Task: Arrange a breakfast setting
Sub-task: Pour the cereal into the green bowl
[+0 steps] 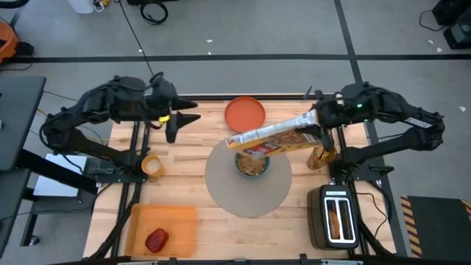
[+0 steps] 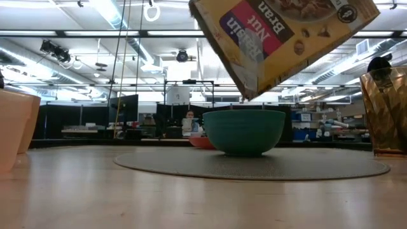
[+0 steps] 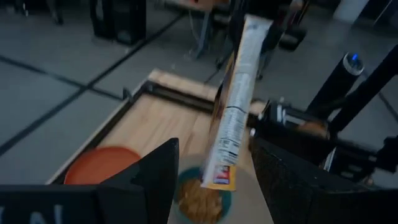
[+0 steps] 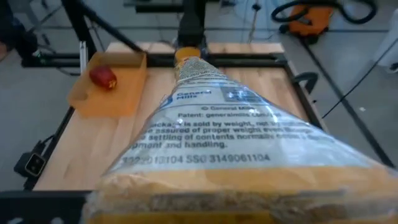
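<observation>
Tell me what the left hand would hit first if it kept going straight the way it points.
Probably the tilted cereal box, held over the teal bowl by the right hand. The open left hand aims toward it, though depth is unclear.

Glossy printed cardboard cereal box [image 1: 272, 137], pale matt wooden table [image 1: 199, 191].

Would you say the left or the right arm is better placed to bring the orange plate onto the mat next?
Probably left: the left gripper is open and near the orange plate, while the right gripper holds the cereal box over the teal bowl.
</observation>
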Controlling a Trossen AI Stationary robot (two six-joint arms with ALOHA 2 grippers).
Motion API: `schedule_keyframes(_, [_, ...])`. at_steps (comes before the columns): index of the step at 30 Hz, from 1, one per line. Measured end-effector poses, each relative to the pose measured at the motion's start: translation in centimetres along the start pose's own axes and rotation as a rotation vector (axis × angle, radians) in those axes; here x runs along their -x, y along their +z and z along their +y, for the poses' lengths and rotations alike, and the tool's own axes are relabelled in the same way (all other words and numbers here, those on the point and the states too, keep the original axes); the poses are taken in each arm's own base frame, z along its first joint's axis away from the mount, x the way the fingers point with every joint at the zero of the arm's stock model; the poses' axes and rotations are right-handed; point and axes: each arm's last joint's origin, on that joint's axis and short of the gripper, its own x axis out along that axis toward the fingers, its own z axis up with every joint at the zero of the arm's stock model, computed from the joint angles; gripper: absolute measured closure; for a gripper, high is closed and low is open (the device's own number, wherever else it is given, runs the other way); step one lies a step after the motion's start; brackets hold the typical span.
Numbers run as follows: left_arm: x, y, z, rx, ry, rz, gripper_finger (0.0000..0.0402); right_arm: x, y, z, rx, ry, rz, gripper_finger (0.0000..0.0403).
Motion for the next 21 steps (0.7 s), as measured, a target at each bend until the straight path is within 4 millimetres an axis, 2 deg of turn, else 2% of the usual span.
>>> schedule_keyframes(10, [0.3, 0.4, -0.4, -0.011, -0.027, -0.049, 0.0192, 1.9, -0.8, 0.0, -0.029, -0.055, -0.049, 0.0251])
schedule_keyframes(13, [0.3, 0.4, -0.6, -0.010, -0.029, -0.049, 0.0192, 1.6, -1.6, 0.0, -0.057, -0.047, -0.051, 0.0251])
schedule_keyframes(18, [-1.1, -0.2, -1.7, -0.020, -0.057, -0.002, 0.0192, 0.7, -3.0, 0.1, -0.100, -0.041, -0.062, 0.0251])
schedule_keyframes(21, [-1.6, -0.5, -2.4, -0.009, -0.071, 0.014, 0.0192, 0.9, -3.3, 0.1, -0.115, -0.040, -0.094, 0.0251])
